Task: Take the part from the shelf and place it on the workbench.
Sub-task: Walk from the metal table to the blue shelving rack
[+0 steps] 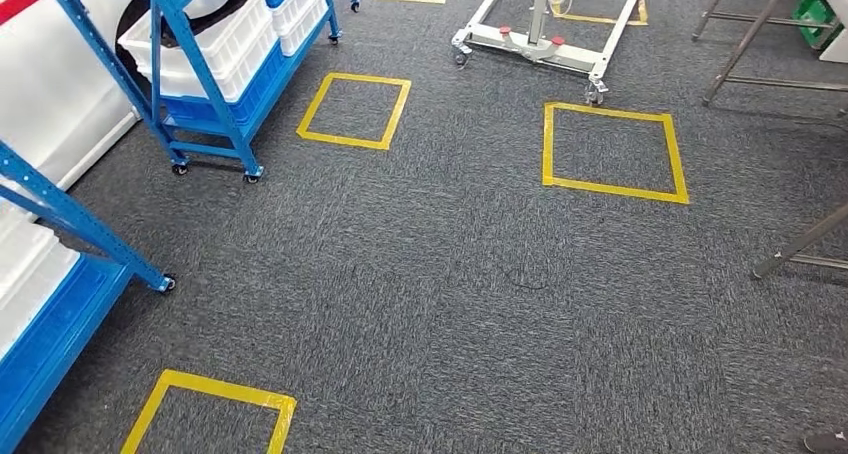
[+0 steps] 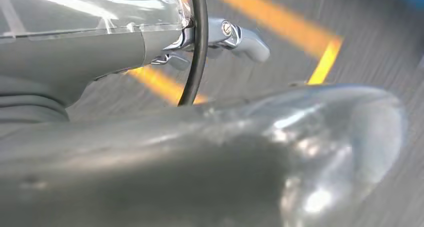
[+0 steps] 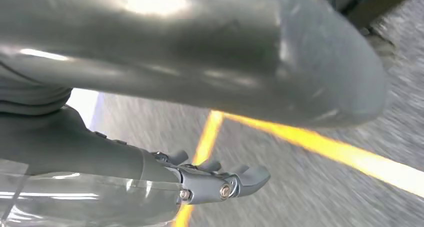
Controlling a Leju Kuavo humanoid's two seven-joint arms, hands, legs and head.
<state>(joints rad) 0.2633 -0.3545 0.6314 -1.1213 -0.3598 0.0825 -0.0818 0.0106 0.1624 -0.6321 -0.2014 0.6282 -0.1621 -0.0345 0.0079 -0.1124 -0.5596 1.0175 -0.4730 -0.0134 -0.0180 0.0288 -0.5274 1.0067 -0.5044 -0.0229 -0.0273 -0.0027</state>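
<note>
Left hand (image 2: 220, 39) hangs empty, fingers loosely apart | right hand (image 3: 220, 179) likewise | blue steel wheeled shelf (image 1: 205, 79) holds white plastic bins (image 1: 215, 44); part unseen, handling unknowable.

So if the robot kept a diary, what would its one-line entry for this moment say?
phase: walking, floor in sight | left hand: holds nothing | right hand: holds nothing | blue shelf: ahead-left, white bins | part: not picked

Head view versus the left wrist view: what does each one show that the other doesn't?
The head view alone takes in the blue shelf with its white bins, a white wheeled frame and several yellow tape squares. The left wrist view alone gives a close look at the left hand, beside a black cable. Both show grey carpet with yellow tape.
</note>
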